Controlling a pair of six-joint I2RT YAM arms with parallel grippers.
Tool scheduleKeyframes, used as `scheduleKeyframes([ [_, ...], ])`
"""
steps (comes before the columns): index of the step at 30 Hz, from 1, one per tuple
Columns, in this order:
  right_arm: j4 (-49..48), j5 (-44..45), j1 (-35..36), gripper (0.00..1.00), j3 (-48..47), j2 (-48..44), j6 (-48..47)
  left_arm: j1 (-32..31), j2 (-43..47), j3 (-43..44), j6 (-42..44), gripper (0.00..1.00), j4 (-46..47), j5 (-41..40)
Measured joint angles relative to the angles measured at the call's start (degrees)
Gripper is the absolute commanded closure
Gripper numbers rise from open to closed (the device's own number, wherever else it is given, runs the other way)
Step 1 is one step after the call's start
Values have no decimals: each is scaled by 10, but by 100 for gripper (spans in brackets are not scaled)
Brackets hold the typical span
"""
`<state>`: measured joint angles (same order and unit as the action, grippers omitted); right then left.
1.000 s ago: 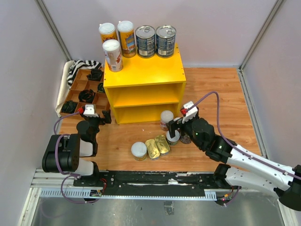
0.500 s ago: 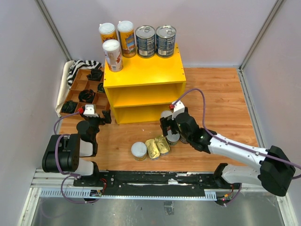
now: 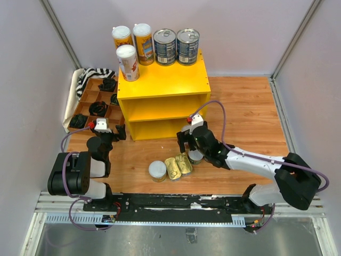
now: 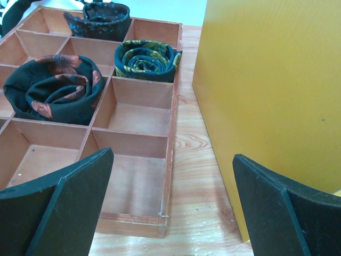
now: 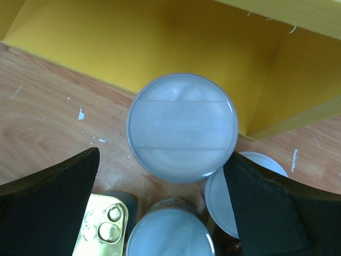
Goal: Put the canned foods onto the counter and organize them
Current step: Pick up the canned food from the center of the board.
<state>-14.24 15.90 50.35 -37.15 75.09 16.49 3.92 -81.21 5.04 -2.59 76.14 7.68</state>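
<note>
On top of the yellow counter [image 3: 165, 80]: three tall white-lidded tins [image 3: 127, 61] at its left end, two silver-topped cans [image 3: 164, 45] along its back edge. Just before its lower shelf: right gripper [image 3: 186, 145], jaws spread, over short cans [image 3: 196, 157]. Farther out front: one white-lidded can [image 3: 157, 170], two gold tins [image 3: 172, 168]. Left of it: brown tray [image 3: 85, 101]; left gripper [image 3: 117, 133] by its front right corner.

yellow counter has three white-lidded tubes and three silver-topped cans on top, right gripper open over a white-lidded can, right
Not quite: the top external view shows two silver-topped cans on the counter top, not three. The three white-lidded tubes are there, and the right gripper is open over a white-lidded can.
</note>
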Motion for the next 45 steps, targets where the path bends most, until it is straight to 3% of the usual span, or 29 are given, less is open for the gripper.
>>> scheduleKeyframes([
  [18, -99, 45, -4, 23, -2, 68, 20, 0, 0, 0, 0, 0, 0, 0],
  [23, -105, 54, -7, 61, -2, 78, 27, 0, 0, 0, 0, 0, 0, 0],
  [27, -109, 51, -7, 78, -2, 77, 29, 0, 0, 0, 0, 0, 0, 0],
  [40, -68, 44, 66, 97, 12, 4, -29, 0, 0, 0, 0, 0, 0, 0],
  [45, -42, 47, 92, 99, 11, -59, -63, 0, 0, 0, 0, 0, 0, 0],
])
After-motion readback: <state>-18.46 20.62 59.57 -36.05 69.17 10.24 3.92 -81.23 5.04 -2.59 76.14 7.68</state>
